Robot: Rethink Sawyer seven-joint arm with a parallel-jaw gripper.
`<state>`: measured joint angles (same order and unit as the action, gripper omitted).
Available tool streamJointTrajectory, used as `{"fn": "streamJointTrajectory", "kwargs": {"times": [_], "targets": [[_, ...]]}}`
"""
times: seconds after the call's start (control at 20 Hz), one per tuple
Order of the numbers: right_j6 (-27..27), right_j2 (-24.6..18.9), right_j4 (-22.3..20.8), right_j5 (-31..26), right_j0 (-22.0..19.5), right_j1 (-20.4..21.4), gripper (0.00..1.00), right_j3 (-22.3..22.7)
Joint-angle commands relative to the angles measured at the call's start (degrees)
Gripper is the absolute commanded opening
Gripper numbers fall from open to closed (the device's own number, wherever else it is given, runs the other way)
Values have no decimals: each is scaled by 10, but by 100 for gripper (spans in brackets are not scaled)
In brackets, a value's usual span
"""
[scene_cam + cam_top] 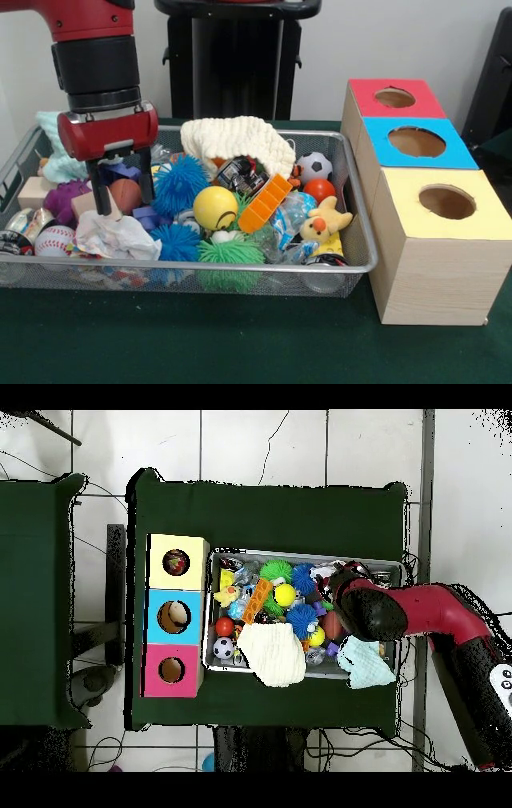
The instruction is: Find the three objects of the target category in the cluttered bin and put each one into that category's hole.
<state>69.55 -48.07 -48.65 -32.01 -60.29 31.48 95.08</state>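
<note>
Nearest to me in the front view, the green tablecloth is lying bare ahead of the wire mesh bin, and right behind the bin's front wall I am seeing a green spiky ball, a blue spiky ball and a crumpled white wad. My gripper is hanging low over the bin's left part with its two black fingers spread apart, a brown-orange ball sitting behind them; I cannot tell whether the fingers are touching it. A baseball is lying at the left, a yellow ball in the middle beside an orange perforated piece, and a yellow plush toy toward the right. A cream knitted cloth is draping over the back, with a small soccer ball and an orange ball near it. To the right, the wooden box is showing its yellow hole, blue hole and red hole. From overhead, the yellow hole is holding something dark.
</note>
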Motion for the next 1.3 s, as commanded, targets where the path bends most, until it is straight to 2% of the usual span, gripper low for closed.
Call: {"fn": "streamJointTrajectory", "kwargs": {"times": [0.05, 0.7, 1.3], "targets": [[-73, 17, -42, 23, -1, -36, 100, 11], [-95, 9, -65, 48, -6, -95, 100, -20], [-179, -28, -38, -2, -31, -136, 100, -66]]}}
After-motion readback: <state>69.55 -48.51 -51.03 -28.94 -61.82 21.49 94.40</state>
